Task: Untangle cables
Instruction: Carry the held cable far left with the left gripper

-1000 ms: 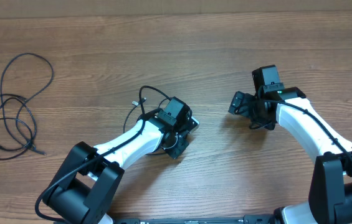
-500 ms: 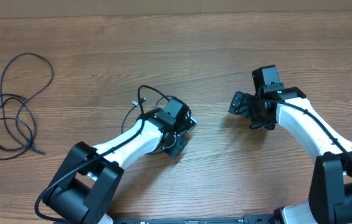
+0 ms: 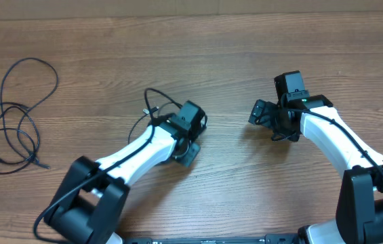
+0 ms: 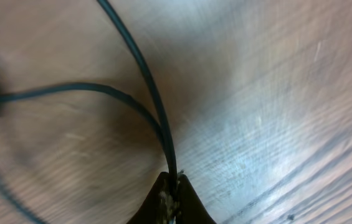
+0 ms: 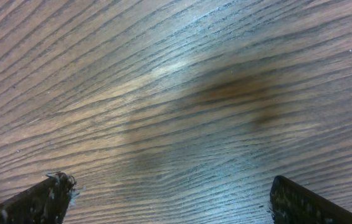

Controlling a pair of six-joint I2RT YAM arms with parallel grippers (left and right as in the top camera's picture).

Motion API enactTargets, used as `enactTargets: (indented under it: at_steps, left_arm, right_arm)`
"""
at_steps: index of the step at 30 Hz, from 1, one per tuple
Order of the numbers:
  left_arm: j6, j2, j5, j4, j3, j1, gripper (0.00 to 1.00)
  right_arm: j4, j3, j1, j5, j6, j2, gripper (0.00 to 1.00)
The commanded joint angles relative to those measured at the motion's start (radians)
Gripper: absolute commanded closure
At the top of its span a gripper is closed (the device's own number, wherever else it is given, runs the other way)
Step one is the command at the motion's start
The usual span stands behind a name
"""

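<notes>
**A:** Where do the cables lie on your desk (image 3: pixel 245 54)?

**B:** You have the loose cable (image 3: pixel 30 59) looped at the far left, well apart from both arms. The middle cable (image 3: pixel 164 95) lies near the centre, just behind your left arm's wrist and a little to its left.

**A:** And the grippers?

**B:** In the left wrist view, your left gripper (image 4: pixel 171 186) is on the middle cable. Two strands run out from between its tips and across the desk. Your right gripper (image 3: pixel 260 112) is right of centre, well apart from both cables. Its fingers are spread over the desk.
</notes>
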Motion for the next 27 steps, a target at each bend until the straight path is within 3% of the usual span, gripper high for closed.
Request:
enactTargets:
  at_steps: [1, 9, 12, 16, 22, 27]
  left_arm:
    - [-0.117, -0.145, -0.133, 0.014, 0.127, 0.026, 0.96]
    - [-0.142, -0.316, -0.399, 0.047, 0.287, 0.096, 0.96]
    - [-0.142, -0.369, -0.625, 0.087, 0.322, 0.148, 0.96]
    - [-0.142, -0.397, -0.803, 0.161, 0.322, 0.228, 0.96]
    - [-0.131, -0.397, -0.932, 0.296, 0.322, 0.405, 0.96]
    - [-0.051, -0.397, -0.949, 0.372, 0.322, 0.583, 0.96]
  right_arm:
    - [0.003, -0.006, 0.001, 0.010, 0.008, 0.004, 0.00]
    - [0.003, -0.006, 0.001, 0.010, 0.008, 0.004, 0.00]
    - [0.003, -0.006, 0.001, 0.010, 0.008, 0.004, 0.00]
    - [0.003, -0.006, 0.001, 0.010, 0.007, 0.004, 0.00]
    - [0.003, -0.006, 0.001, 0.010, 0.008, 0.004, 0.00]
    - [0.003, -0.006, 0.001, 0.010, 0.008, 0.004, 0.00]
